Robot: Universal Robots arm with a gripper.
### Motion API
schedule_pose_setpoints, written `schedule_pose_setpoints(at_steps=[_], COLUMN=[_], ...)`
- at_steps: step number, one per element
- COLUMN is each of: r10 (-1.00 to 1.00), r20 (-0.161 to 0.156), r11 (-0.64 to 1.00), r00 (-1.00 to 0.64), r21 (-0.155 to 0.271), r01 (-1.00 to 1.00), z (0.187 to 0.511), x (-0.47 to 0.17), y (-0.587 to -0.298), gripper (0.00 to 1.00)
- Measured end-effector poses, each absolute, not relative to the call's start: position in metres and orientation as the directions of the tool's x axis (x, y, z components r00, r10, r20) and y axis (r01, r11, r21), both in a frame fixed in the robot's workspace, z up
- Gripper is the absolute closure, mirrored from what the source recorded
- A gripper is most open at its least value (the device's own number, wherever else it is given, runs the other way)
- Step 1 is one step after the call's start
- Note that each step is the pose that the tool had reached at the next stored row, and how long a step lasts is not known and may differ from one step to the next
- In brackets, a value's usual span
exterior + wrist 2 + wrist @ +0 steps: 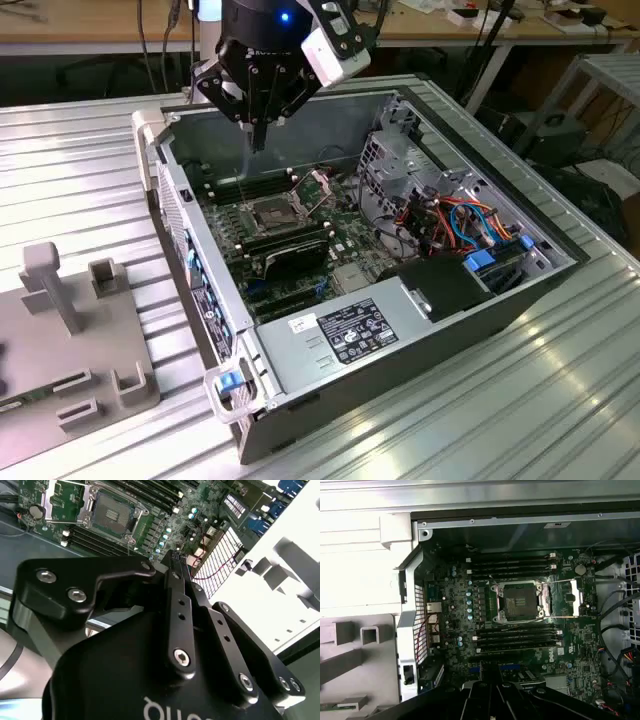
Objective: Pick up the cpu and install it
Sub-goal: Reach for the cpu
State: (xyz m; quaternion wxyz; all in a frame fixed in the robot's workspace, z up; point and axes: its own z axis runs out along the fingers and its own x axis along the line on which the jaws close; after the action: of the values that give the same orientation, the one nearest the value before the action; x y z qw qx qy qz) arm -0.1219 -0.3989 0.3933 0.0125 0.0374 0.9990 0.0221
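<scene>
Ribbed table (80,160), gripper (258,140) above open case (330,115)

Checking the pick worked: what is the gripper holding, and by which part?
Nothing, it seems: the gripper hangs over the case with fingers shut tip to tip; the socket is empty.

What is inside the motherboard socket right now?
Only a bare dark contact bed shows in the socket, with no chip seated. Its metal frame is flipped open. Nothing covers it.

computer case (420,385) 1 | socket (275,212) 1 (frame open) | power supply (345,335) 1 | grey fixture (60,340) 1
</scene>
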Motion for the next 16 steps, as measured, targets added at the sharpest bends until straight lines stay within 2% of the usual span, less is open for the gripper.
schedule_pose_setpoints(at_steps=[16], r10=[0.075], r20=[-0.023], r11=[0.996], r00=[-0.997], r21=[0.045], r01=[0.074], z=[0.3933], x=[-0.1240], y=[-0.3988], gripper=[0.89])
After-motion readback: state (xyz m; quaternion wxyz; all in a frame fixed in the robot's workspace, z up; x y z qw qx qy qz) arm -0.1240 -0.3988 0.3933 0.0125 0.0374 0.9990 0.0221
